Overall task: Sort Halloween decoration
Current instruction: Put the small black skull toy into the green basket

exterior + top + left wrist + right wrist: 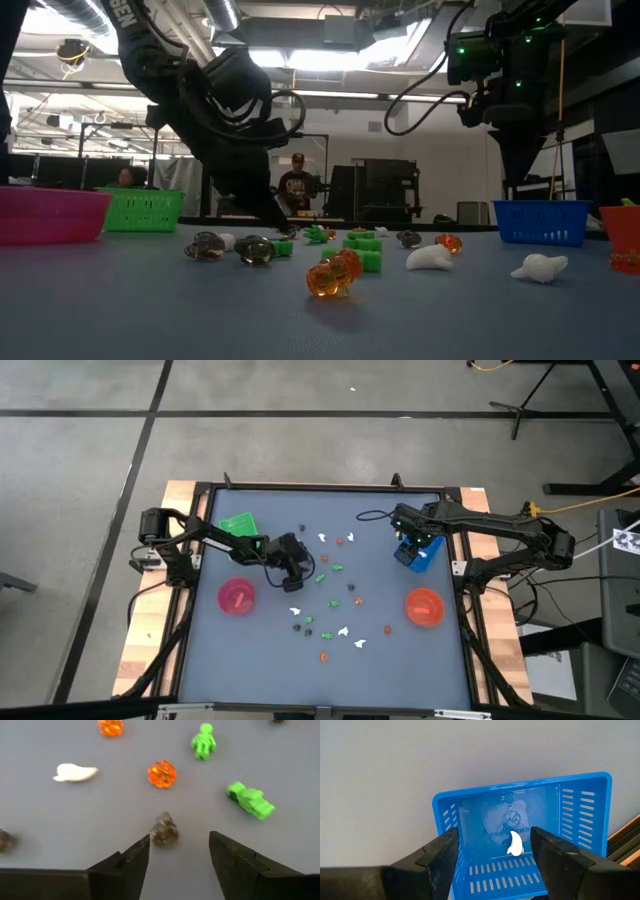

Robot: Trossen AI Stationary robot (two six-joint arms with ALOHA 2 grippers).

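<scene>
Small Halloween figures (335, 600) in white, orange, green and dark lie scattered over the middle of the grey table. My left gripper (292, 568) is low over them and open. In the left wrist view its fingers (179, 847) stand just short of a dark translucent figure (164, 829), which lies close to one fingertip, apart from it. My right gripper (412, 542) hangs open above the blue tray (530, 835). A white figure (514, 844) lies on the tray's floor between my fingers (494, 842), well below them.
The green tray (238, 524) and the pink bowl (237, 597) stand on the table's left, the orange bowl (424, 606) on its right. Orange (161, 773), green (251, 800) and white (75, 772) figures lie beyond my left gripper. People (297, 185) show in the room behind.
</scene>
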